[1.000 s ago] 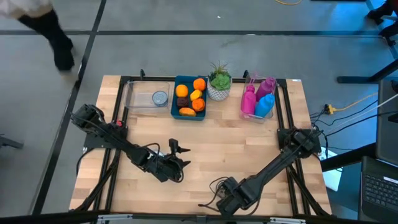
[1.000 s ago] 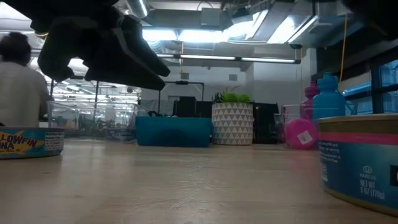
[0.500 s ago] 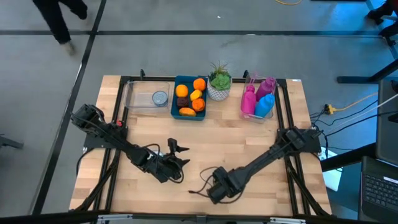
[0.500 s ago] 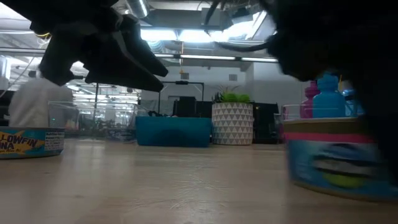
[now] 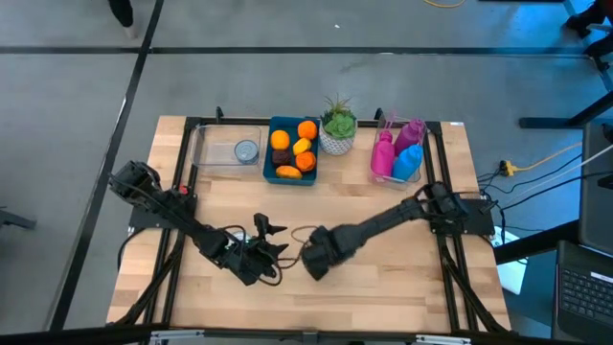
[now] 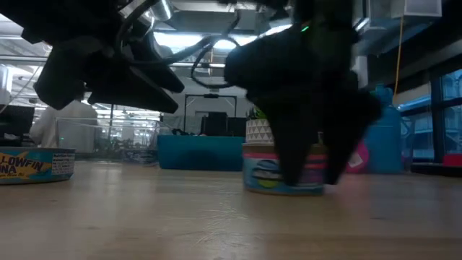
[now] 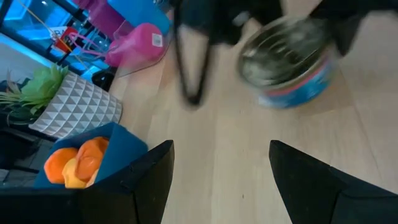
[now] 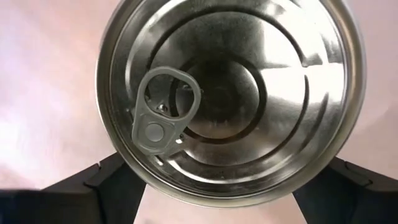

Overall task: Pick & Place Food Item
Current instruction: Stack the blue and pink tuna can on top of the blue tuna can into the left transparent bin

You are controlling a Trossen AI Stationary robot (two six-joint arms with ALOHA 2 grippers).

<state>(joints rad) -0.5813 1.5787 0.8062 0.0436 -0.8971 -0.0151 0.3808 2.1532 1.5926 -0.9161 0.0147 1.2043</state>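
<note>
A tuna can (image 8: 230,93) with a silver pull-tab lid and a blue and pink label (image 6: 281,172) stands upright near the table's middle. My right gripper (image 5: 314,261) points straight down over it and is shut on it, hiding it in the high view. Just to its left, my left gripper (image 5: 270,240) hovers slanting down. It is open with nothing between its fingers (image 7: 143,180), and it faces the can (image 7: 289,59). A second tuna can (image 6: 32,165) rests on its base on the table at the low view's left. My right gripper clasps the can by its round side wall (image 8: 124,165), one finger (image 6: 289,155) on each of two opposite sides. The fingers come from above, pointing down. The can stays upright with its lid up, its base at tabletop level; whether it touches the wood I cannot tell.
Along the far edge stand a clear container (image 5: 215,144) holding a small can, a blue bin of oranges (image 5: 292,151), a potted plant (image 5: 337,129) and a rack of pink and blue bottles (image 5: 400,153). Bare wood lies toward the near edge.
My right gripper has carried the can from near the table's near edge, right of centre, toward the left and far side. It has rolled at the wrist and sunk a little, ending beside my left gripper. The can has stayed upright.
</note>
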